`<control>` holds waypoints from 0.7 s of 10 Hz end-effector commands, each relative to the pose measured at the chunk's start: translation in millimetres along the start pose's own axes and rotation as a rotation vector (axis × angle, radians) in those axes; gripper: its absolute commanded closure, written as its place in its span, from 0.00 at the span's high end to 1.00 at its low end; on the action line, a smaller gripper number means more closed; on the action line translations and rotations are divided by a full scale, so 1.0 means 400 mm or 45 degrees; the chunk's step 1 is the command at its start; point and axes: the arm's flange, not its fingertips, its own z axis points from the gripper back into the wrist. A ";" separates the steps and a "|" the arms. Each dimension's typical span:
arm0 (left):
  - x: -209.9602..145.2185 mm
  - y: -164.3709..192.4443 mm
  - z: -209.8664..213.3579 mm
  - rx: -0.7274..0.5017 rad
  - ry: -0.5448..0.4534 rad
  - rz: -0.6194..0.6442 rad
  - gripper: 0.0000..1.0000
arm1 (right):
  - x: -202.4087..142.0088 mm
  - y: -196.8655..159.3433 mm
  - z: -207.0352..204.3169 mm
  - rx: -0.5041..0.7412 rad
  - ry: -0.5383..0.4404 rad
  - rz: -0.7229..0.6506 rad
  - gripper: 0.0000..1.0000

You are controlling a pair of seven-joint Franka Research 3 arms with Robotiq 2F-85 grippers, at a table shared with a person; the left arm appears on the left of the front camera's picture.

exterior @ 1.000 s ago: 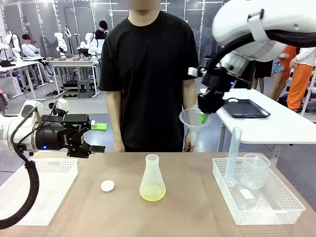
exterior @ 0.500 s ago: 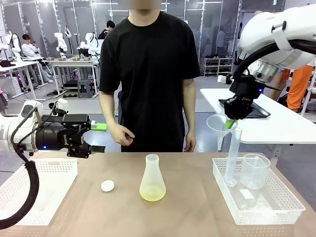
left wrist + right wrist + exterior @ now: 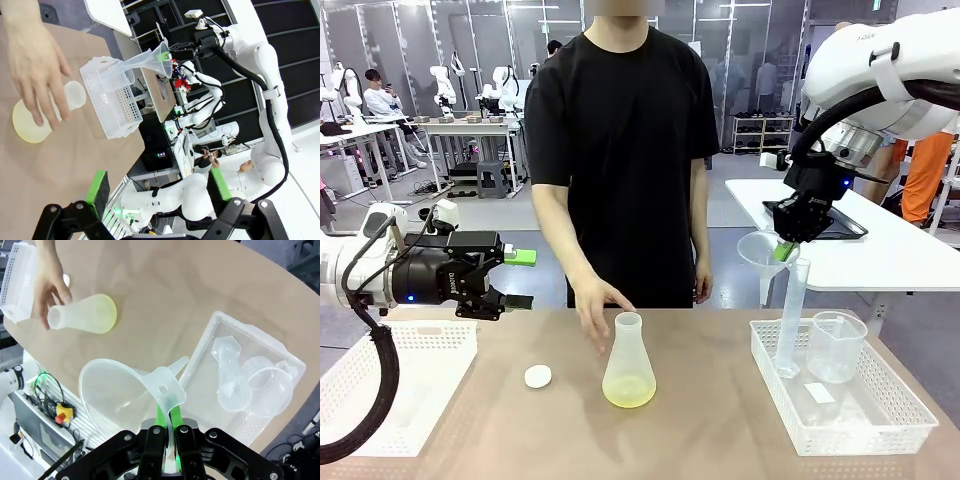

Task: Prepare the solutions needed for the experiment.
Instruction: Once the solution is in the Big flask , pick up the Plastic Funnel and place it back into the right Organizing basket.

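Below both grippers, the table (image 3: 720, 430) is noted first, with a white basket (image 3: 420, 340) under the left gripper (image 3: 520, 279) and a white tray (image 3: 765, 365) under the right gripper (image 3: 787, 250). The left gripper is held level, jaws spread wide and empty. The right gripper is found clamped narrow on the tab of a clear funnel (image 3: 758, 250), bowl up and stem down, just beside the top of a graduated cylinder (image 3: 792, 315) that stands in the tray near a beaker (image 3: 837, 345).

The conical flask (image 3: 628, 365) is recorded upright at the table middle, long axis vertical, mouth uncovered. It lies lower than the right gripper and to its left, lower than the left gripper and to its right, and well apart from both. The person's hand (image 3: 595, 305) is at the flask neck and is judged far nearer than either gripper. The solutions (image 3: 629, 392) are seen as a shallow pale yellow-green layer in the flask base. A small white cap (image 3: 537, 376) lies just beside the flask, on the left gripper's side.

Bringing the funnel to the flask mouth is judged to need travel leftward and down, with the hand in that path.
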 end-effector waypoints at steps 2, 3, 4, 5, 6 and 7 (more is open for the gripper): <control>-0.004 -0.005 -0.006 -0.028 -0.016 0.025 1.00 | -0.178 -0.018 0.086 -0.099 -0.011 0.007 0.03; -0.004 -0.005 -0.006 -0.028 -0.016 0.025 1.00 | -0.229 -0.027 0.093 -0.027 0.014 0.028 0.03; -0.004 -0.005 -0.006 -0.028 -0.016 0.025 1.00 | -0.268 -0.030 0.090 -0.046 0.011 0.003 0.03; -0.004 -0.005 -0.006 -0.028 -0.016 0.025 1.00 | -0.286 -0.034 0.078 -0.142 -0.018 0.005 0.03; -0.004 -0.005 -0.006 -0.028 -0.016 0.025 1.00 | -0.296 -0.046 0.062 -0.143 0.006 -0.065 0.03; -0.004 -0.005 -0.006 -0.028 -0.016 0.025 1.00 | -0.308 -0.070 0.041 -0.137 0.060 -0.151 0.03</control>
